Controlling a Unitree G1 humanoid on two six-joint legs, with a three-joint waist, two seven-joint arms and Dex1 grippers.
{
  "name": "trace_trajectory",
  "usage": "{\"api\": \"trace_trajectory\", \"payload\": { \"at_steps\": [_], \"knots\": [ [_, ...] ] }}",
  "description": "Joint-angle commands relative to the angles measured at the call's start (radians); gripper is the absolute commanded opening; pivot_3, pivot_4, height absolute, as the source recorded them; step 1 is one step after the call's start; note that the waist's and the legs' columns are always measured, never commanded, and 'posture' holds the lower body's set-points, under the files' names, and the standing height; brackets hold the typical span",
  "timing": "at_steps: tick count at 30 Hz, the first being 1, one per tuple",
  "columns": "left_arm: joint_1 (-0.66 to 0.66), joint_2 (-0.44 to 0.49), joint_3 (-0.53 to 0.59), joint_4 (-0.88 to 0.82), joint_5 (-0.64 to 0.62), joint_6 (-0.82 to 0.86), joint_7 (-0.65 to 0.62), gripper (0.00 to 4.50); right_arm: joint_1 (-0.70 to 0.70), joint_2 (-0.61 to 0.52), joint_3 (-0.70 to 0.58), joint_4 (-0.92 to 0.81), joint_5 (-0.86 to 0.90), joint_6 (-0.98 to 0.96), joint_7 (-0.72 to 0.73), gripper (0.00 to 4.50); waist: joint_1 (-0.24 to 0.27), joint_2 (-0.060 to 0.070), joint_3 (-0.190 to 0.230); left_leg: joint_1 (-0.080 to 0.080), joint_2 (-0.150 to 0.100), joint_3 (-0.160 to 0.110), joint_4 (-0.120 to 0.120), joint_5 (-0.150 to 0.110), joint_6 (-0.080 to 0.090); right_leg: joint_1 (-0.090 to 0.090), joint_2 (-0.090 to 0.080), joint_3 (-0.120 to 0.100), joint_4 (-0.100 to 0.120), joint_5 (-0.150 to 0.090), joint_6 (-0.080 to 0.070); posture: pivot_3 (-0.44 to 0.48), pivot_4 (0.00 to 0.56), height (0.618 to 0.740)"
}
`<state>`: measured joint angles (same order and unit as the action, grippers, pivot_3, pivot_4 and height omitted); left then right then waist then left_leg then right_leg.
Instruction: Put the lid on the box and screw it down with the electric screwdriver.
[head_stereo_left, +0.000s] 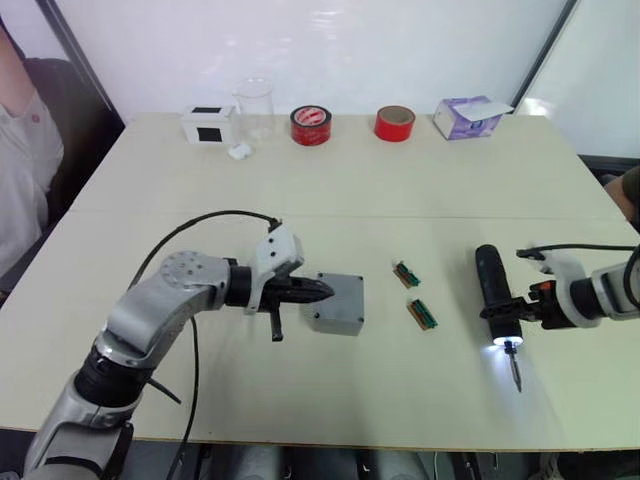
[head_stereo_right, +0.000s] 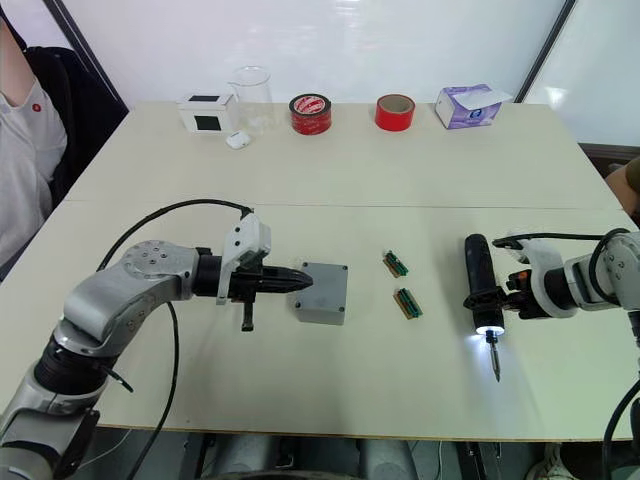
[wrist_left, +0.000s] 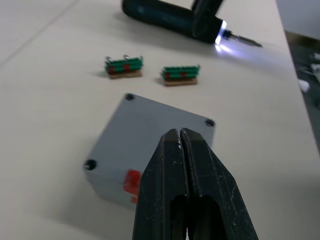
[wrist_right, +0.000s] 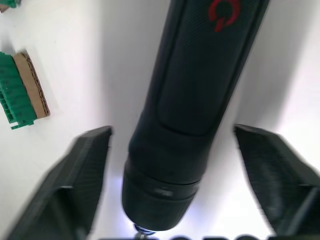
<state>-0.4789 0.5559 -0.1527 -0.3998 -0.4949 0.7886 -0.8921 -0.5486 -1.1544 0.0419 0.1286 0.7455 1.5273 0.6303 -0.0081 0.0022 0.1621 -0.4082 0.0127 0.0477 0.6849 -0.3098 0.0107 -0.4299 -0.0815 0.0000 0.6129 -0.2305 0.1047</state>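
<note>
Grey lid (wrist_left: 150, 137): seated on box, unscrewed; closed, empty left gripper (head_stereo_left: 322, 291) may shove it askew.
Screwdriver (wrist_right: 197, 95): between right gripper's (head_stereo_right: 487, 297) spread fingers, ungripped; may roll.

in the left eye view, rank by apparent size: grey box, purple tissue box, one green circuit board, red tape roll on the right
1. grey box, though nearer the camera
2. purple tissue box
3. red tape roll
4. green circuit board
</note>
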Motion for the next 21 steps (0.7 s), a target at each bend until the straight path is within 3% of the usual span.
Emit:
{"api": "trace_trajectory", "payload": {
  "at_steps": [1,5,9,15,21],
  "knots": [
    [-0.007,-0.037,0.116,0.002,-0.019,-0.057,0.086,0.0,-0.04,-0.064,-0.002,-0.012,-0.075,-0.143,0.074,4.48,0.0,0.0,0.0,0.0,0.0,0.0,0.0,0.0,0.0,0.0,0.0,0.0,0.0,0.0,0.001,0.0,0.15,0.74],
    [-0.021,0.04,0.124,0.081,-0.033,-0.01,0.025,0.0,-0.079,-0.065,-0.088,-0.031,-0.07,-0.311,0.199,4.48,-0.005,0.0,0.0,0.001,0.0,0.0,0.0,0.0,0.0,0.0,0.001,0.0,0.0,0.001,0.002,0.0,0.15,0.74],
    [-0.018,0.123,0.067,0.147,0.03,-0.036,-0.021,0.0,-0.005,-0.014,-0.203,-0.237,0.01,-0.421,0.297,4.48,-0.003,0.0,0.0,0.001,0.001,0.0,0.0,0.0,-0.001,0.0,0.003,0.0,0.001,0.001,0.002,0.0,0.15,0.74],
    [0.016,0.169,-0.056,0.159,0.134,-0.102,-0.06,0.0,0.186,0.005,-0.127,-0.585,0.019,-0.475,0.34,4.48,0.015,-0.002,0.001,0.001,0.001,-0.001,0.0,0.001,-0.002,0.001,0.0,-0.001,0.001,0.001,0.002,0.0,0.15,0.74],
    [0.015,0.125,-0.095,0.189,0.155,-0.124,-0.065,0.0,0.222,0.086,-0.027,-0.666,-0.019,-0.503,0.288,4.48,0.021,-0.004,0.001,0.001,0.0,-0.001,0.002,0.001,-0.002,0.001,0.0,-0.001,0.001,0.001,0.001,0.0,0.15,0.74]
  ]
}}
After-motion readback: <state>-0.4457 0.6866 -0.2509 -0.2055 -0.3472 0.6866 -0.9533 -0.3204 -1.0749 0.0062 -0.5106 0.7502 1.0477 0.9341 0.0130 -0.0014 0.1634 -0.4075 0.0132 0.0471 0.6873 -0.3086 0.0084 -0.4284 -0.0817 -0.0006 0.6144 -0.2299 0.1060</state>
